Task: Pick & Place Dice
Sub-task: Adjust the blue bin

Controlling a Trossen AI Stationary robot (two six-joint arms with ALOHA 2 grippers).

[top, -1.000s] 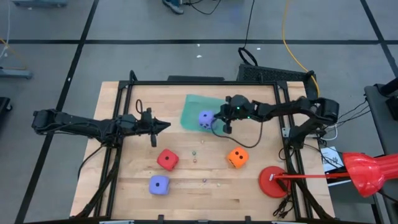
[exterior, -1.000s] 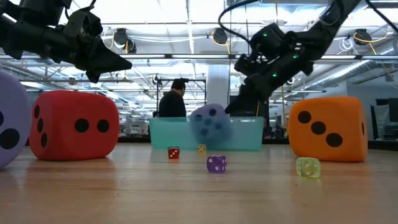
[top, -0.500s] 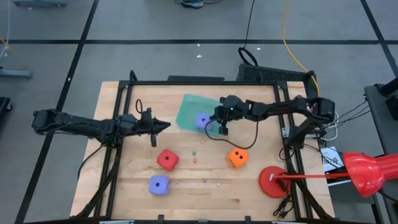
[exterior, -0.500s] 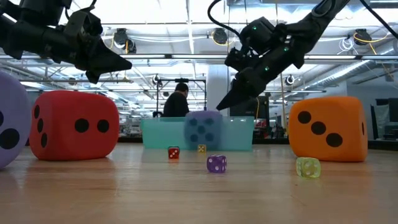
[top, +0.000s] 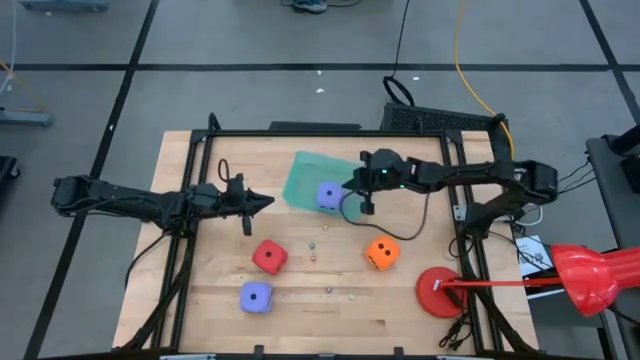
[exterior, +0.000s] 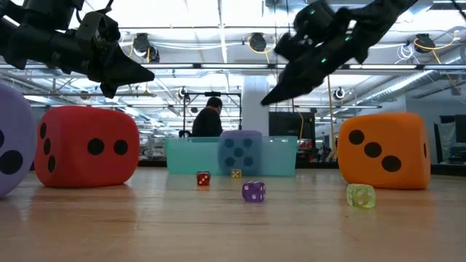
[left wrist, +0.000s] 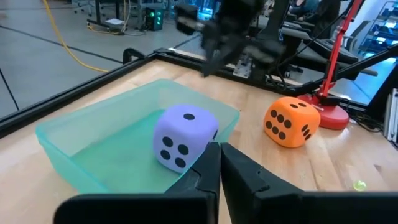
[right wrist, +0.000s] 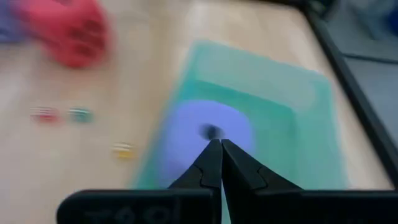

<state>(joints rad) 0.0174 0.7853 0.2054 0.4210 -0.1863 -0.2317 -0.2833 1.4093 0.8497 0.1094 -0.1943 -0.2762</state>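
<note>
One purple-blue die [top: 327, 195] in teal tray [top: 300, 176]; right gripper [top: 349, 187] above it, closed, empty; left gripper [top: 268, 201] closed, empty.

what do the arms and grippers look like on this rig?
Both arms are dark, slim and jointed, with black cables looped along them. Left gripper and right gripper each end in two black fingers tapering to a point. Green indicator lights glow near the right wrist.

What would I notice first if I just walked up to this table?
Probably the purple die sitting in the green tray at the table's far side, with the right gripper, shut, just beside it. Then the bright red die and orange die out on the wood.
</note>
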